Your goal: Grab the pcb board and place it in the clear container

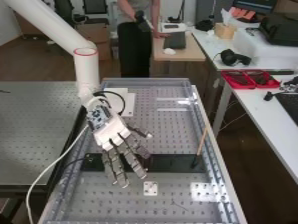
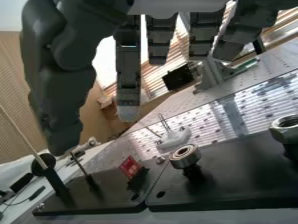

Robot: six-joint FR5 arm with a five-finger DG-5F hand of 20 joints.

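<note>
The hand (image 1: 110,131) hangs over the bench in the high view, its fingers straight and spread, pointing down toward the black base plates (image 1: 176,163). In the wrist view the hand (image 2: 128,75) is open with nothing between thumb and fingers. A small red board (image 2: 130,167), which looks like the PCB, stands tilted in a black holder on one of the black plates, apart from the fingers. A pale small piece with thin metal prongs (image 2: 174,139) sits beyond the plates; I cannot tell whether it is the clear container.
A bearing on a post (image 2: 185,156) and a large metal nut (image 2: 286,129) stand on the neighbouring black plate. A thin wooden stick (image 1: 201,142) rises from the plates' far-right end. A white slab (image 1: 126,101) lies behind the hand, and a cable hangs beside the arm.
</note>
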